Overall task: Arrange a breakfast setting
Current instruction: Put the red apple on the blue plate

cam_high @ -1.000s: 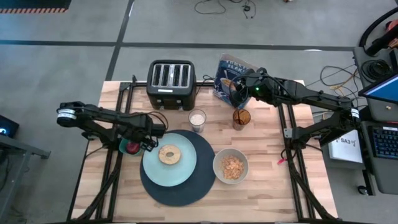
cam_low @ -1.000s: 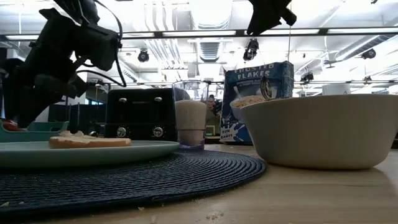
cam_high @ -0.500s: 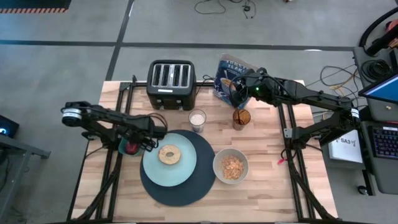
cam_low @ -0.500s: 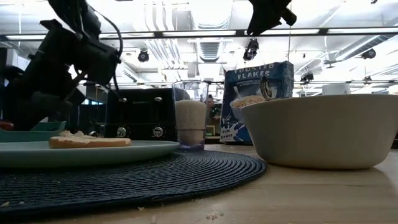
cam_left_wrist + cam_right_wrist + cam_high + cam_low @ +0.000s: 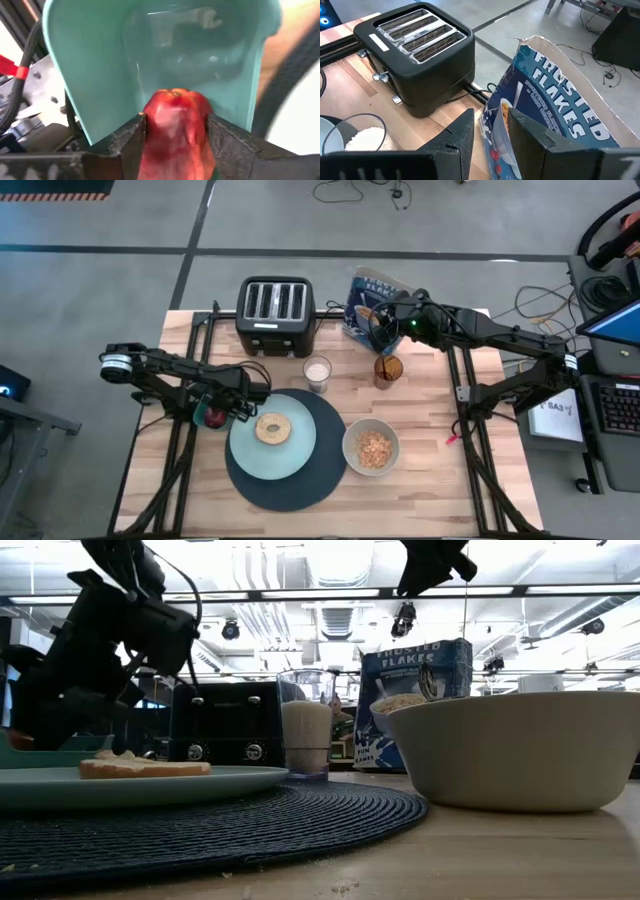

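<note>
red fruit (image 5: 175, 130) — left claw (image 5: 175, 137) clamps

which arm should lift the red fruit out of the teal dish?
Left. Its pincer already brackets the red fruit in the teal dish. The right pincer is far off by the cereal box.

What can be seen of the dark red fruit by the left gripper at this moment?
The dark red fruit is glossy and rounded, deep red with paler streaks and a small dimple at its far end. It lies in the small teal dish, at the table's left side beside the pale blue plate. The left gripper has its two dark fingers against the fruit's sides. The low view hides the fruit behind the arm; from above only a red patch shows.
</note>
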Motion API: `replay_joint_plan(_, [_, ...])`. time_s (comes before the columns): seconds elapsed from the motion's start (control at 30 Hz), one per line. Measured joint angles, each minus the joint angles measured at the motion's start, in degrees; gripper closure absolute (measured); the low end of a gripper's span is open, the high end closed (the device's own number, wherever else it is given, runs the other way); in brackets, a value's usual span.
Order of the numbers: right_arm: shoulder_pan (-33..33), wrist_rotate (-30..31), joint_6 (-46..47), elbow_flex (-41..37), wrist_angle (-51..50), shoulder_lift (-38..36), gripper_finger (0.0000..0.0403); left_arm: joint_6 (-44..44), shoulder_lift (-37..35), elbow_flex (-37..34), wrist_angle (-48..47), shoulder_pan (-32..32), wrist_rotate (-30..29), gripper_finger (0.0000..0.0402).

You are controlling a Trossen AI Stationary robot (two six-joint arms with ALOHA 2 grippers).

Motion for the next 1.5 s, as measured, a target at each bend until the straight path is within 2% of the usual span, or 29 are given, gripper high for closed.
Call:
replay_joint_plan(0.17, [0.0,0.0,0.3,0.0,0.0,0.0,0.0294,-1.1,-1.3,1.3,-0.1,0.0,-1.6,0.0245])
replay_joint_plan(0.43, [0.0,0.0,0.8,0.0,0.0,0.0,0.0294,-1.2,-2.3,2.6,-3.1,0.0,-1.5,0.0248])
replay_joint_plan(0.63, [0.0,0.0,1.4,0.0,0.0,0.0,0.0294,-0.1,-4.2,8.8,-10.0,0.0,-3.3,0.0248])
replay_joint_plan(0.77, [0.0,0.0,1.4,0.0,0.0,0.0,0.0294,2.0,-6.2,15.4,-12.9,-0.3,-3.7,0.0249])
replay_joint_plan(0.9, [0.0,0.0,1.0,0.0,0.0,0.0,0.0294,8.6,-8.4,21.9,-6.3,-2.1,-3.9,0.0249])
replay_joint_plan(1.0, [0.0,0.0,0.3,0.0,0.0,0.0,0.0294,15.4,-9.6,25.1,0.4,-4.4,-0.7,0.0249])
replay_joint_plan(1.13, [0.0,0.0,-0.9,0.0,0.0,0.0,0.0294,29.0,-9.5,26.9,7.1,-12.2,1.1,0.0249])
replay_joint_plan(1.2, [0.0,0.0,-2.0,0.0,0.0,0.0,0.0294,33.1,-8.4,26.3,8.1,-15.7,1.2,0.0249])
replay_joint_plan(1.33, [0.0,0.0,-2.8,0.0,0.0,0.0,0.0294,34.3,-5.4,22.2,8.3,-20.3,5.1,0.0249])
replay_joint_plan(1.5, [0.0,0.0,-3.7,0.0,0.0,0.0,0.0294,34.3,-1.1,20.1,11.8,-23.7,6.7,0.0249])
